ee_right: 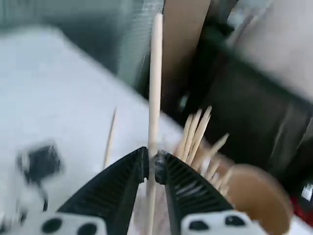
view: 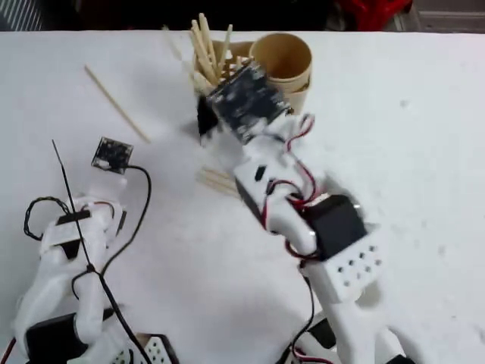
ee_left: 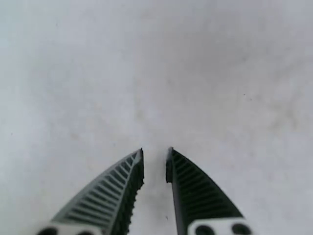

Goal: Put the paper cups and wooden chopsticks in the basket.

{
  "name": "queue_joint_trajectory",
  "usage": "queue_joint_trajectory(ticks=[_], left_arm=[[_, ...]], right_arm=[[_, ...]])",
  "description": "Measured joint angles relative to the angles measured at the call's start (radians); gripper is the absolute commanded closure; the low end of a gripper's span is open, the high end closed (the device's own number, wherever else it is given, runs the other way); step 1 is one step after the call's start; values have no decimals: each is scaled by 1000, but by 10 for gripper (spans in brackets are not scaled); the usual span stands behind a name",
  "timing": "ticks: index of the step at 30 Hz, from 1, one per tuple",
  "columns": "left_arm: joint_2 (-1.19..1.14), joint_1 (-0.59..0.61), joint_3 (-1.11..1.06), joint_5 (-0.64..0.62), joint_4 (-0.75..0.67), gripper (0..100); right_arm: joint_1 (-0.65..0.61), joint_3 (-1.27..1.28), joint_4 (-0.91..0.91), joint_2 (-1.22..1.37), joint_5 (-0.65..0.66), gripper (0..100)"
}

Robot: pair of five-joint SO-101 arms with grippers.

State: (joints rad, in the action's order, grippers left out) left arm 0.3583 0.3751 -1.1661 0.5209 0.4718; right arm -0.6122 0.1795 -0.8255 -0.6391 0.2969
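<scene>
Right end effector (ee_right: pixel 156 160) apparently grips 1 blurred chopstick (ee_right: pixel 156 73).

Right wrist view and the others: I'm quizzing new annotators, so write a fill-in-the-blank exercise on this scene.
1. The right gripper is shut on a wooden ____.
2. The left gripper holds ____.
3. Beside the upright chopsticks stand stacked paper ____.
Missing: chopstick; nothing; cups.
</scene>
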Motion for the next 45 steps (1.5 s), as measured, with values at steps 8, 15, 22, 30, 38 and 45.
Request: queue_joint_trajectory(ticks=[8,15,22,30,38,45], left_arm=[[0,0,0,0,0,902],[0,0,0,0,0,902],[0,0,0,0,0,902],[0,0,0,0,0,902],[0,0,0,0,0,902],[0,0,0,0,0,902]], right_arm=[[3,-227,318,293,-12,978],[114,-305,413,508,-21,980],[129,-315,431,548,-44,980],[132,-315,525,548,-161,978],[130,-319,588,595,-167,977],[130,-321,591,623,-173,890]])
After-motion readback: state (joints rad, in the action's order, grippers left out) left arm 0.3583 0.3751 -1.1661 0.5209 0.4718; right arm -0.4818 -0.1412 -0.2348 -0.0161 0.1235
